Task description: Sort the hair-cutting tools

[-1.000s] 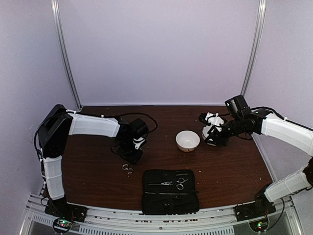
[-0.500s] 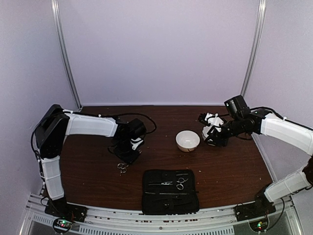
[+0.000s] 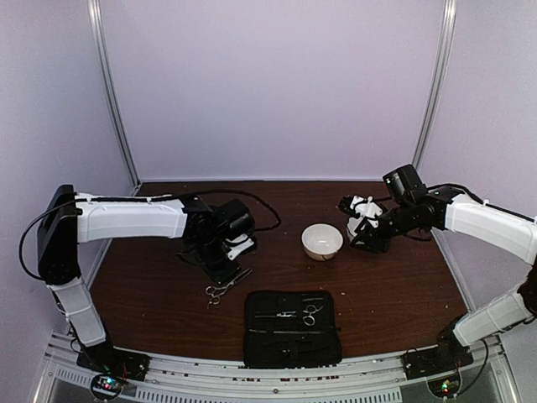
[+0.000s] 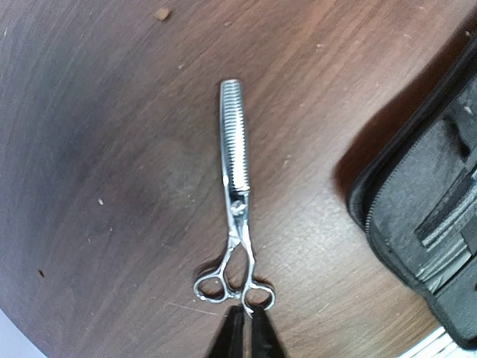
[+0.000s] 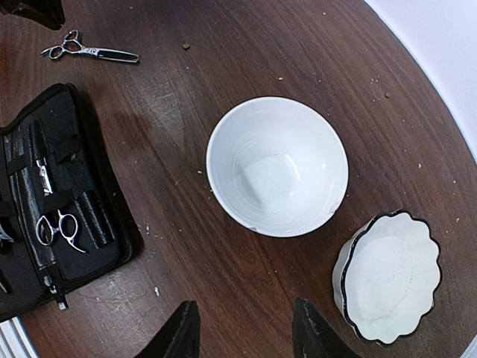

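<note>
I see a dark wooden table (image 3: 151, 302). At its near edge lies an open black case (image 3: 289, 351), with thinning scissors (image 3: 225, 288) flat just left of it. Farther back, right of centre, sits a white bowl (image 3: 322, 243), and a black-rimmed scalloped bowl (image 5: 387, 277) stands close beside it.

I'm seeing silver thinning scissors (image 4: 236, 160) gleaming on the dark brown, wood-grained table (image 4: 112, 149). The zip case (image 3: 289, 351) is showing black throughout, with a silver second scissors (image 5: 58, 227) inside. The round bowl (image 5: 276, 165) is reading plain white, and the scalloped bowl (image 5: 387, 280) is showing white with a dark rim.
</note>
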`<state>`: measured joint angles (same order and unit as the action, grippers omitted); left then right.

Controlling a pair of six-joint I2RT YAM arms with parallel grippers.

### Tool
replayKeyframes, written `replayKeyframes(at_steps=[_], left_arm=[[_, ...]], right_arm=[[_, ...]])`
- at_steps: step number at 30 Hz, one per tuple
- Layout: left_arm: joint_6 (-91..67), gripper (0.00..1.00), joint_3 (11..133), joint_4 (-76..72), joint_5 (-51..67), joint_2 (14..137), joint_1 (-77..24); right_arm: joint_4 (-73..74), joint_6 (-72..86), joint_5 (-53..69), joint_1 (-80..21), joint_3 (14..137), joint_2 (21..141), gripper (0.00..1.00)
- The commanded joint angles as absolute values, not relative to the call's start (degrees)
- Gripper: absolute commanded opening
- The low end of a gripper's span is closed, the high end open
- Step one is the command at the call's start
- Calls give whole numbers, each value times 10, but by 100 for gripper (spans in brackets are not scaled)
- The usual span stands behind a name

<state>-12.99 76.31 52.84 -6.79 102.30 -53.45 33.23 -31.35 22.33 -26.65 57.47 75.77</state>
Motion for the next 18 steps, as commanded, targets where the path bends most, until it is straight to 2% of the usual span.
replayKeyframes(at_steps=[1, 3, 5, 18], left_arm=[[-126, 17, 775, 545, -79, 1039, -518], [-129, 30, 782, 538, -76, 1051, -512], [-121, 35, 784, 523, -60, 1063, -504], [-84, 38, 797, 474, 9, 1135, -476]], right_arm=[[337, -317, 232, -271, 581, 759, 45], [337, -317, 232, -271, 581, 758, 45], [337, -316, 231, -271, 581, 756, 45], [336, -317, 225, -271, 578, 749, 45]])
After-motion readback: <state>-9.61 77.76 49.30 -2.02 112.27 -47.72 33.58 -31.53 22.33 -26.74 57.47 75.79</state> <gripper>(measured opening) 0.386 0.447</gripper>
